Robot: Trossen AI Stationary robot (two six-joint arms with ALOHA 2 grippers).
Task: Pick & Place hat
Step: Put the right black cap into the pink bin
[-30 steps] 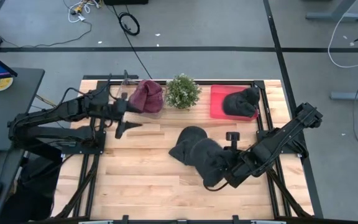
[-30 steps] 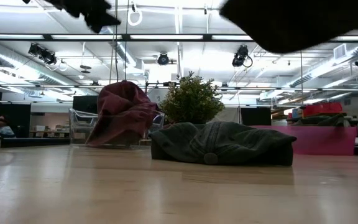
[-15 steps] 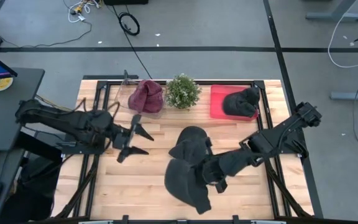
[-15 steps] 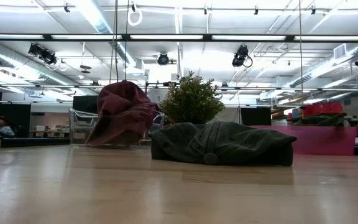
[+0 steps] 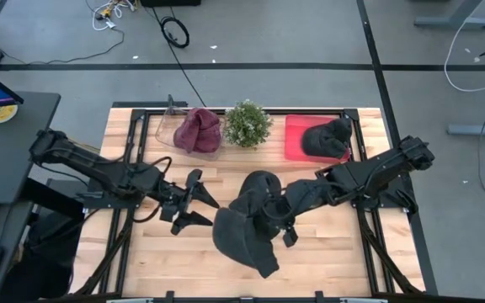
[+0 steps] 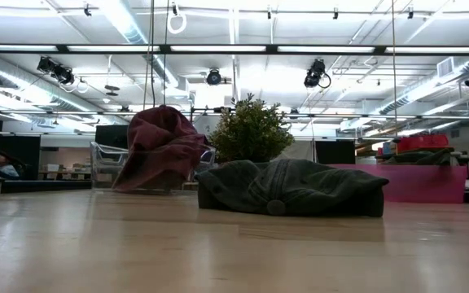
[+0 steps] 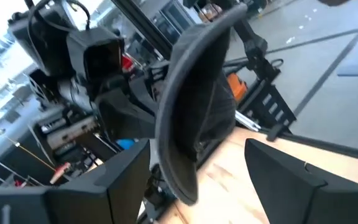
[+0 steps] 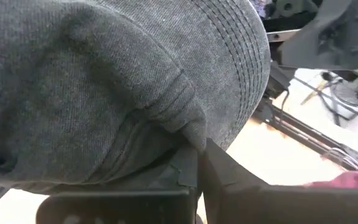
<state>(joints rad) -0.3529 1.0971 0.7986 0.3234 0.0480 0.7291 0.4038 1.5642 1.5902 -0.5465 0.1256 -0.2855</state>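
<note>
Right gripper (image 5: pixel 283 220) is out over the middle of the table (image 5: pixel 327 252), fingers pinched on the edge of a dark grey hat (image 5: pixel 241 236), which hangs off them clear of the wood. The right wrist view shows the fabric bunched at the grip, pinned at a seam near the rim, so the crown and brim droop free; the hold looks like a carrying grip, not a tidy one. Left gripper (image 5: pixel 194 202) sits just beside the hanging hat, fingers spread wide and pointed at it. Its own wrist view looks straight at the hat's brim edge-on, framed between the two fingers (image 7: pixel 291 180). My read: a hand-over is being set up, the right arm presenting the hat so the left can take it, though I can't confirm the intent. A second dark hat (image 5: pixel 259 189) lies flat on the table behind the raised one, untouched; it fills the low view, where neither arm appears. At the far edge, a maroon hat (image 5: pixel 199 130) is heaped in a clear bin (image 5: pixel 165 133), a small potted plant (image 5: pixel 247 124) stands next to it, and another dark hat (image 5: pixel 327 137) rests on a red tray (image 5: pixel 293 139). Those look like sorted drop spots, but which one this hat is meant for I can't tell.
</note>
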